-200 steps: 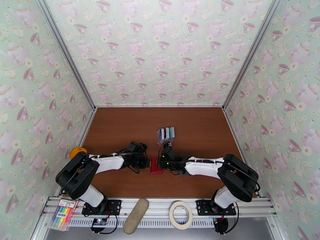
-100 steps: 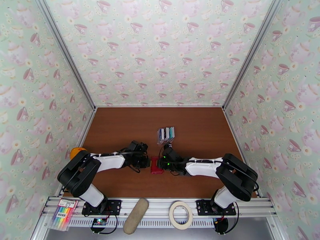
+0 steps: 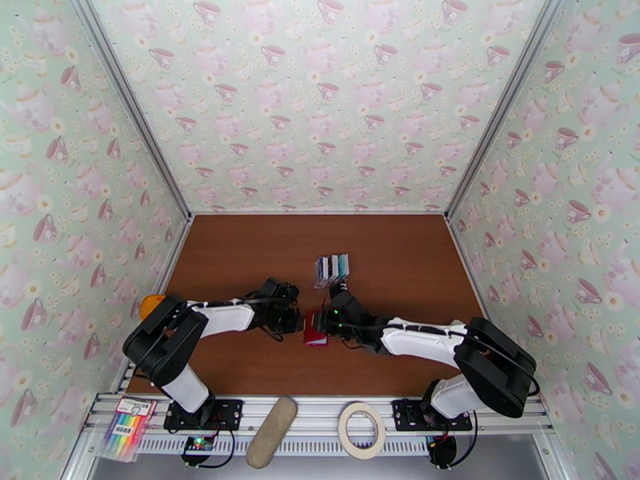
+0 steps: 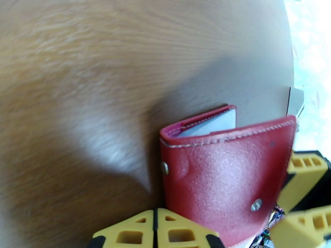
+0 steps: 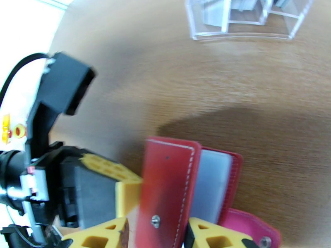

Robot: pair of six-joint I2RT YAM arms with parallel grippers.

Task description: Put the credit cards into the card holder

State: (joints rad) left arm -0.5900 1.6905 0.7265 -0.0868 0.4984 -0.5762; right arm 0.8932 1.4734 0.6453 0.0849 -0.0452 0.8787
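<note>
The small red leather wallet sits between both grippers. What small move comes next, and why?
Probably the right gripper, open around the front cover, should pull it outward: the red wallet gapes only slightly, the left gripper presses its other side, and the blue and teal cards wait in a clear box.

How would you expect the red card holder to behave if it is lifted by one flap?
Probably floppy: the card holder looks like stitched, grained, leather-like material, and its flaps gape apart. Likely light, being thin. The grain should give decent grip.
</note>
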